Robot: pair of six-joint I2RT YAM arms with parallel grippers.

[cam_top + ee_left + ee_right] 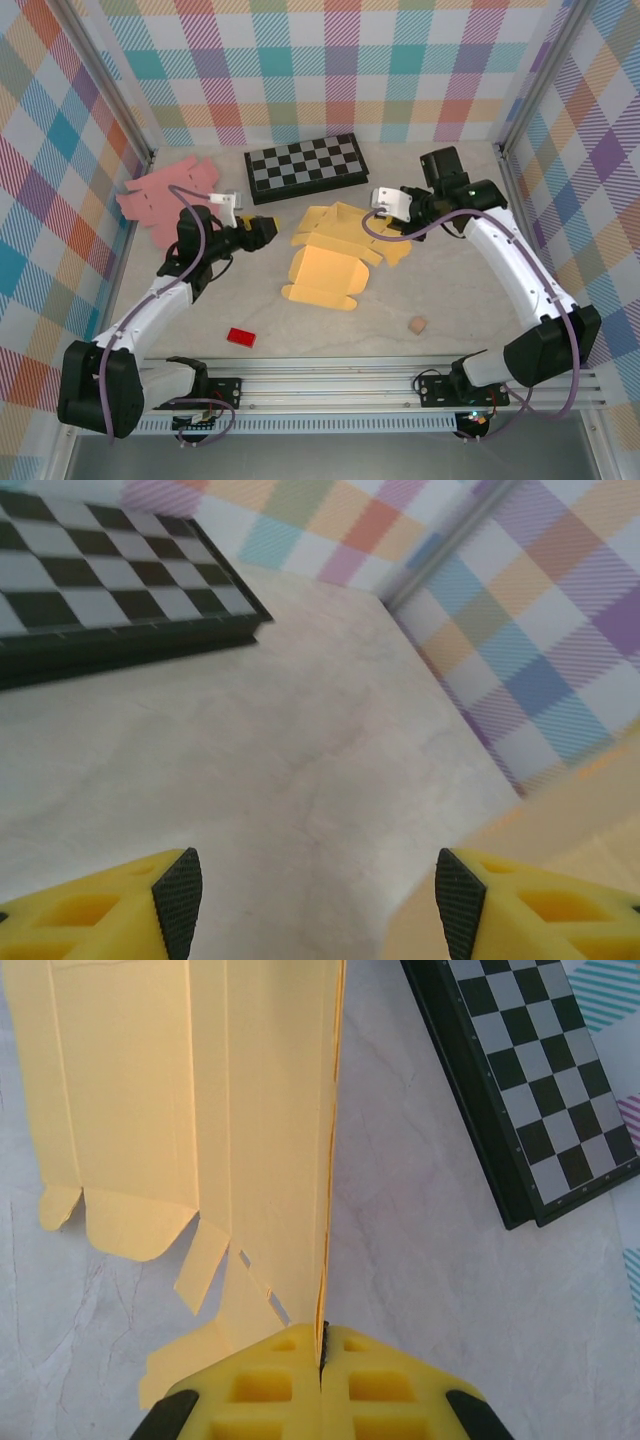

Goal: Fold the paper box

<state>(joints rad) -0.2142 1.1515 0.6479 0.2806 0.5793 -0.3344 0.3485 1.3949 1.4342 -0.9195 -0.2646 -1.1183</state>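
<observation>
Yellow paper box (335, 255) is held up part-folded over the middle of the table (450, 290). The right gripper (322, 1358) is clamped tight on a raised edge of it, the sheet standing upright between the closed fingers. The left gripper (315, 890) hangs just left of the box, jaws spread, nothing but bare tabletop between them. A checkerboard (306, 167) sits close behind the box, a pink cardboard sheet (165, 195) at the far left. Nearer the arm bases are a red block (241, 337) and a small tan block (417, 325), both well apart from the box.
</observation>
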